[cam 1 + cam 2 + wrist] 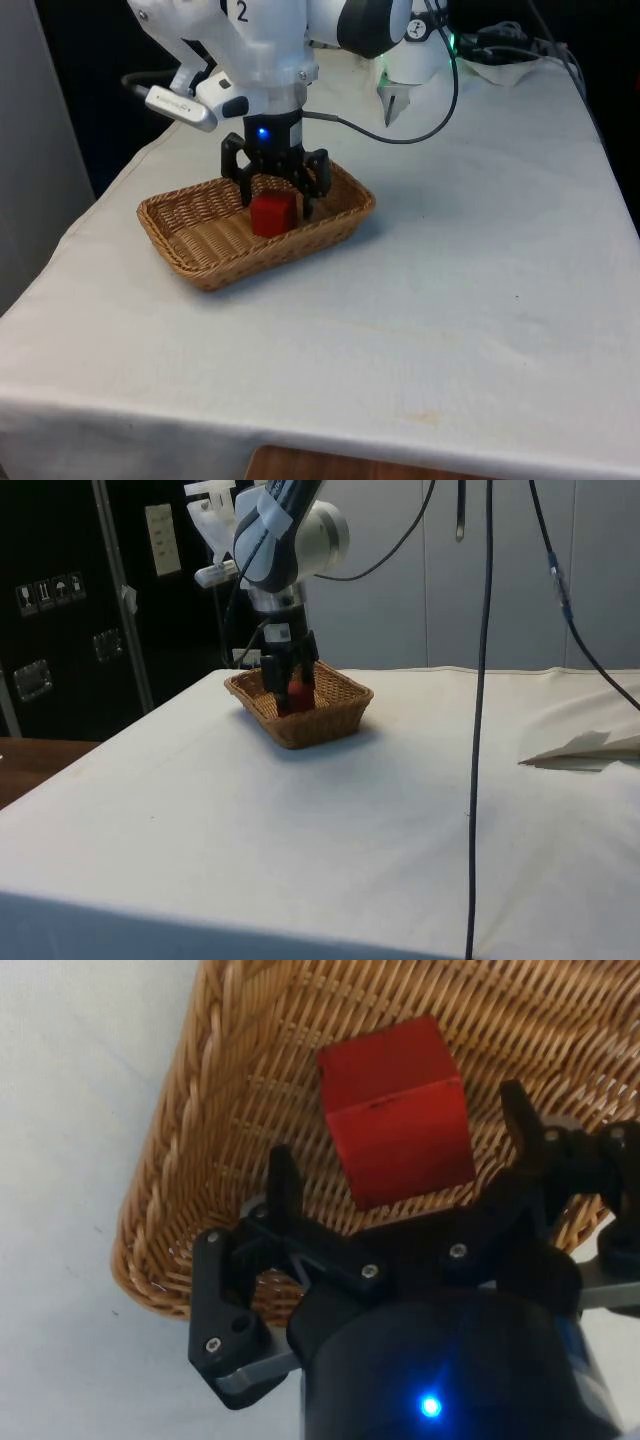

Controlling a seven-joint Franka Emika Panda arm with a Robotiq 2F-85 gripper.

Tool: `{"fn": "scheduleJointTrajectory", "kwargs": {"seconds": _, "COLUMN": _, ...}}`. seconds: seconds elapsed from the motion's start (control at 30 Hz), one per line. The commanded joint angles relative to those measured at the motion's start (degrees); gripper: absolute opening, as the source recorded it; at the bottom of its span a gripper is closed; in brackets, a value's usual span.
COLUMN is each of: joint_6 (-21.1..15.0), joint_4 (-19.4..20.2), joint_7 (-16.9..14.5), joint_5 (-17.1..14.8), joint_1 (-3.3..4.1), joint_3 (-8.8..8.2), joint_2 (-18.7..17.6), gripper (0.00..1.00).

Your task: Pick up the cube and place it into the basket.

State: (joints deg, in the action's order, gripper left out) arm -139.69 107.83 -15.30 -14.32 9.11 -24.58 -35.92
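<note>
One red cube (274,214) lies in the wicker basket (200,262) in the front view, the gripper (277,200) spread wide around it. The side view has the fingers inside the basket. The wrist view shows both fingers (283,1185) clear of the cube, holding nothing.

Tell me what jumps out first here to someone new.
The red cube sitting inside the wicker basket, near its middle in the front view. The black gripper hangs right over it, fingers spread to either side of the cube and clear of it.
</note>
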Motion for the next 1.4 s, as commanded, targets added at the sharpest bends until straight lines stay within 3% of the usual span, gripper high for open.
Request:
{"fn": "scheduleJointTrajectory", "kwargs": {"seconds": 0.0, "joint_6": 0.7, "joint_4": 0.0, "joint_7": 0.2, "joint_5": 0.3, "joint_1": 0.17, "joint_3": -0.34, "joint_2": 0.7, "gripper": 1.0}}
{"fn": "scheduleJointTrajectory", "kwargs": {"seconds": 0.03, "joint_6": 0.1, "joint_4": -0.1, "joint_7": 0.0, "joint_5": 0.1, "joint_1": 0.0, "joint_3": -0.06, "joint_2": 0.1, "gripper": 1.0}}
{"fn": "scheduleJointTrajectory", "kwargs": {"seconds": 0.23, "joint_6": 2.9, "joint_4": 0.1, "joint_7": 0.1, "joint_5": 1.3, "joint_1": 0.63, "joint_3": -1.15, "joint_2": 3.4, "gripper": 1.0}}
{"fn": "scheduleJointTrajectory", "kwargs": {"seconds": 0.33, "joint_6": 3.8, "joint_4": 0.1, "joint_7": 0.1, "joint_5": 1.9, "joint_1": 0.57, "joint_3": -1.2, "joint_2": 4.5, "gripper": 1.0}}
{"fn": "scheduleJointTrajectory", "kwargs": {"seconds": 0.37, "joint_6": 3.9, "joint_4": -0.1, "joint_7": -0.2, "joint_5": 1.4, "joint_1": 0.23, "joint_3": -0.86, "joint_2": 4.4, "gripper": 1.0}}
{"fn": "scheduleJointTrajectory", "kwargs": {"seconds": 0.4, "joint_6": 4.1, "joint_4": 0.1, "joint_7": 0.1, "joint_5": 2.0, "joint_1": 0.57, "joint_3": -1.2, "joint_2": 4.8, "gripper": 1.0}}
{"fn": "scheduleJointTrajectory", "kwargs": {"seconds": 0.7, "joint_6": 5.3, "joint_4": -0.1, "joint_7": -0.3, "joint_5": 2.3, "joint_1": 0.23, "joint_3": -0.97, "joint_2": 6.7, "gripper": 1.0}}
{"fn": "scheduleJointTrajectory", "kwargs": {"seconds": 0.9, "joint_6": 6.8, "joint_4": 0.2, "joint_7": -0.7, "joint_5": 3.2, "joint_1": 0.97, "joint_3": -1.15, "joint_2": 8.7, "gripper": 1.0}}
{"fn": "scheduleJointTrajectory", "kwargs": {"seconds": 0.93, "joint_6": 6.8, "joint_4": -0.2, "joint_7": -0.9, "joint_5": 2.7, "joint_1": 0.63, "joint_3": -0.97, "joint_2": 8.3, "gripper": 1.0}}
{"fn": "scheduleJointTrajectory", "kwargs": {"seconds": 0.97, "joint_6": 6.9, "joint_4": 0.2, "joint_7": -0.7, "joint_5": 3.3, "joint_1": 1.15, "joint_3": -1.09, "joint_2": 8.9, "gripper": 1.0}}
{"fn": "scheduleJointTrajectory", "kwargs": {"seconds": 1.27, "joint_6": 7.6, "joint_4": 0.7, "joint_7": -0.3, "joint_5": 4.2, "joint_1": 2.58, "joint_3": -0.34, "joint_2": 10.5, "gripper": 1.0}}
{"fn": "scheduleJointTrajectory", "kwargs": {"seconds": 1.3, "joint_6": 7.6, "joint_4": 0.3, "joint_7": -0.7, "joint_5": 3.6, "joint_1": 2.12, "joint_3": -0.06, "joint_2": 10.2, "gripper": 1.0}}
{"fn": "scheduleJointTrajectory", "kwargs": {"seconds": 1.37, "joint_6": 7.8, "joint_4": 0.7, "joint_7": -0.1, "joint_5": 4.4, "joint_1": 2.86, "joint_3": -0.11, "joint_2": 10.8, "gripper": 1.0}}
